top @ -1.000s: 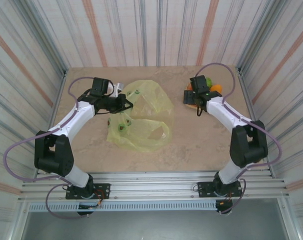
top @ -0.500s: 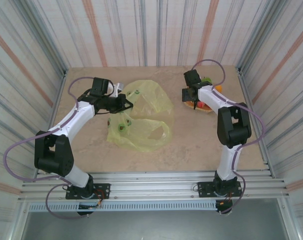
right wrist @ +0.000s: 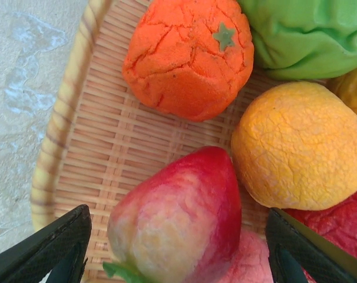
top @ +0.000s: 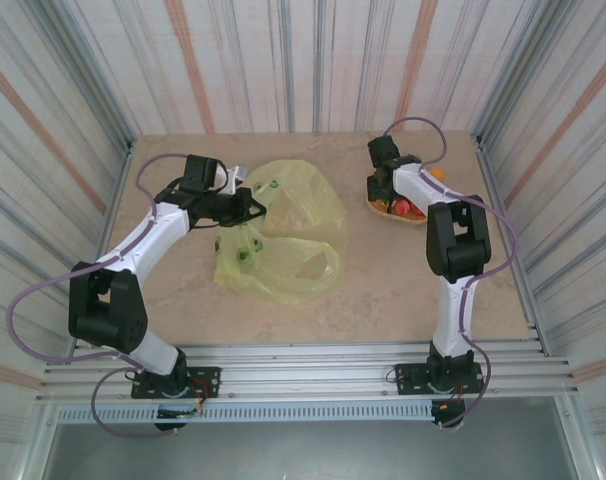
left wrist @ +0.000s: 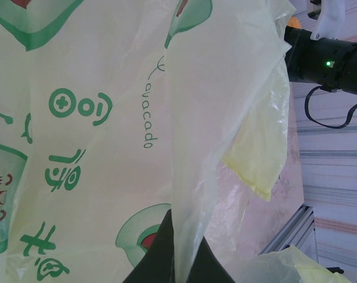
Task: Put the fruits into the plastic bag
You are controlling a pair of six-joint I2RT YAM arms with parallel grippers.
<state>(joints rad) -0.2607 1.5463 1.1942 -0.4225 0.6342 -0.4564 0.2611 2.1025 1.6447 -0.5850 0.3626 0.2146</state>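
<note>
right gripper (right wrist: 178, 259) jaws wide, astride the peach (right wrist: 178, 218), a gap showing on each side, nothing held; step in hand, by my read: grasp that peach; it's tapered and glossy, so seat the pads on the fat middle, not the tip, and close slowly or it may squirt out; yellow-orange fruit (right wrist: 299, 147) sits just beside it, maybe touching, and a red fruit (right wrist: 337, 218) lies close by the finger on that same side; that finger should slide into the gap rather than land on a neighbour; nudge away from them if it fouls; orange fruit (right wrist: 190, 56) and green fruit (right wrist: 308, 35) lie beyond, out of the way; all sit in the woven tray (right wrist: 78, 135), peach near its rim, so lift straight up before traversing; tray is at the far right of the table (top: 383, 290); plastic bag (top: 283, 270) lies left of centre, well apart from the tray; left gripper (left wrist: 175, 259) is clamped on a fold of bag film at the bag's far-left side, lifting it; can't tell whether the mouth gapes enough, nor fruit from prints inside; check the opening before dropping.
</note>
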